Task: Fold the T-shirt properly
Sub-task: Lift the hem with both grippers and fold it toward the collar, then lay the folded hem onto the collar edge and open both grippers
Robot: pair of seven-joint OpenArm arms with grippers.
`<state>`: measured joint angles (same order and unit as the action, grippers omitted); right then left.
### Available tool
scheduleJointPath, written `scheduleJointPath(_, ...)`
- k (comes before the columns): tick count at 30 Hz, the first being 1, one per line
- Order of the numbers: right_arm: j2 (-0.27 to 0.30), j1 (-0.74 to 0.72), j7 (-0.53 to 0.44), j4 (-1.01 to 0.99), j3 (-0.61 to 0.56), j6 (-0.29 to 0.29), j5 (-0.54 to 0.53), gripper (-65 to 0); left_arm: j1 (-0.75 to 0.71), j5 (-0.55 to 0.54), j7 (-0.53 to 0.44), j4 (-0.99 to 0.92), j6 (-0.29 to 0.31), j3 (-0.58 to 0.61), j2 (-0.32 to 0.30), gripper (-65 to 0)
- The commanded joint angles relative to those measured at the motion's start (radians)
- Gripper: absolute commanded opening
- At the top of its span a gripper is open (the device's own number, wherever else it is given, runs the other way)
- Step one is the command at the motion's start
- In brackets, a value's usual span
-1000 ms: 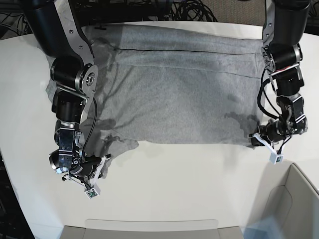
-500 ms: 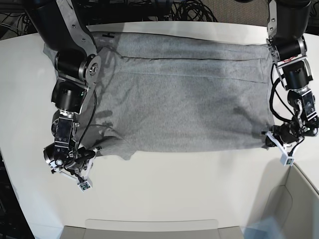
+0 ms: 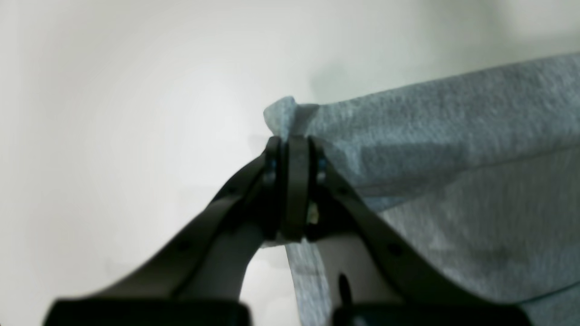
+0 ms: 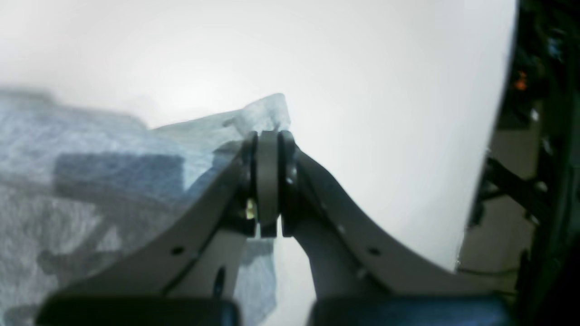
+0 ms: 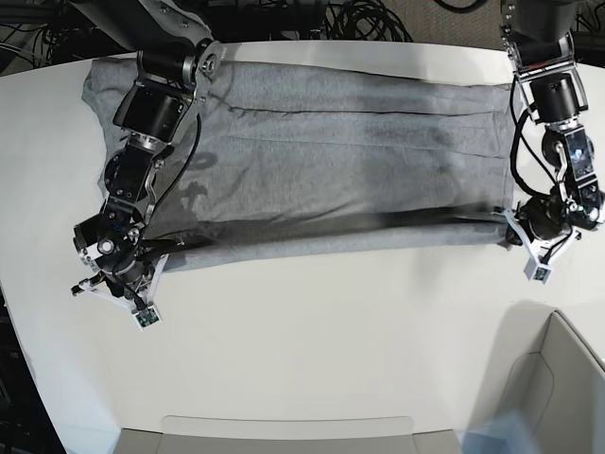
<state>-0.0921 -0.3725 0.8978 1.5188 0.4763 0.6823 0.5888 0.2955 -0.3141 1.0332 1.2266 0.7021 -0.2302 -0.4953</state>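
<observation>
The heather-grey T-shirt (image 5: 331, 161) lies stretched across the white table (image 5: 312, 340), plain side up, and no lettering shows. At the left of the base view my right gripper (image 5: 154, 268) is shut on the shirt's near corner. The right wrist view shows that gripper (image 4: 268, 140) pinching a fabric tip, with the T-shirt (image 4: 113, 181) spreading leftward. My left gripper (image 5: 509, 230), at the right of the base view, is shut on the other near corner. Up close, the left gripper (image 3: 294, 146) clamps the cloth, and the T-shirt (image 3: 453, 158) runs off rightward. The near edge is pulled taut between both grippers.
A pale open box (image 5: 558, 378) stands at the near right corner. The rim of a shallow tray (image 5: 284, 426) shows at the front edge. Dark cables (image 5: 359, 19) lie beyond the table's far side. The table's edge (image 4: 491, 136) runs close to my right gripper.
Both grippers moved outward and toward the far side, keeping their corners. The shirt's near edge, loose and wrinkled before, is now a straight taut line.
</observation>
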Motion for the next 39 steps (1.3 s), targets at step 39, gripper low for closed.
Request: scheduleJointPath(39, 0.004, 0.539, 0.016, 0.513, 0.006, 0.016, 0.007, -65.0, -0.365, -0.003, 0.174, 0.281, -0.004, -0.163, -0.019, -65.0)
